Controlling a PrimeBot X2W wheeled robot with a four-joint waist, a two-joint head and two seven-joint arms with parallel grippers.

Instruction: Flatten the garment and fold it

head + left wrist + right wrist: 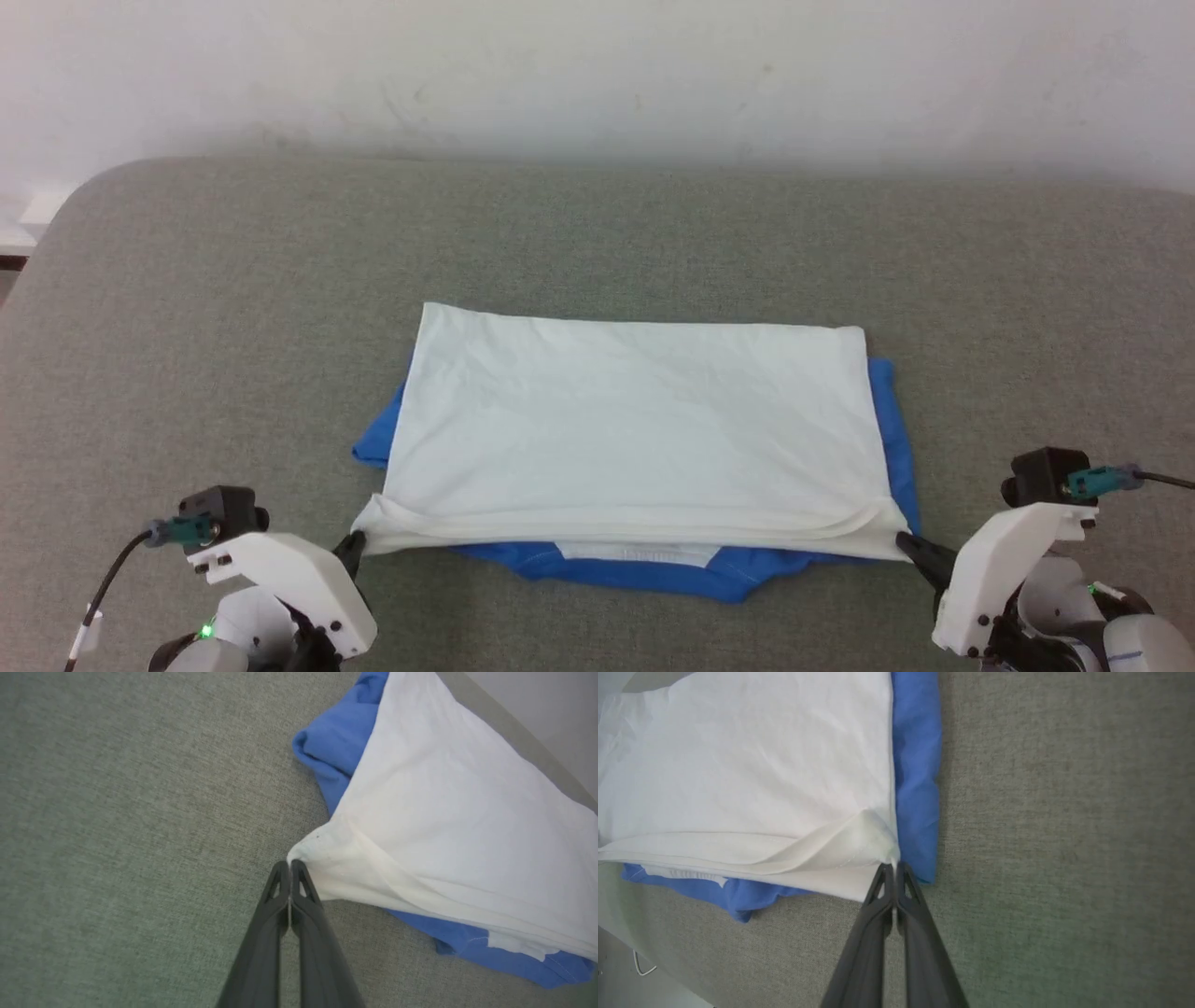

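- Two grippers work at the near edge of the T-shirt [635, 420], one at each near corner.
- The left gripper [355, 543] has its dark fingers pressed together at the near left corner of the white layer. The cloth draws to a point at the tips, so the corner is pinched.
- The right gripper [904, 539] has its fingers pressed together in the same way. In the right wrist view a sliver of white hem sits between the tips.
- Between the two grippers the near white edge runs in stacked folds, pulled fairly straight.
- Just under that edge, midway between the grippers, a blue neckband [644, 571] protrudes towards the robot, with a white inner strip [639, 553] showing.
- Beyond the grippers the white body lies folded over on itself, nearly flat, with light creases.
- A blue sleeve [378, 439] projects sideways beyond the left gripper. A second blue sleeve [896, 439] forms a narrow band beyond the right gripper.
- The T-shirt rests on a grey woven surface [233, 327], which extends well past the far edge.
- A pale wall [597, 65] stands behind.
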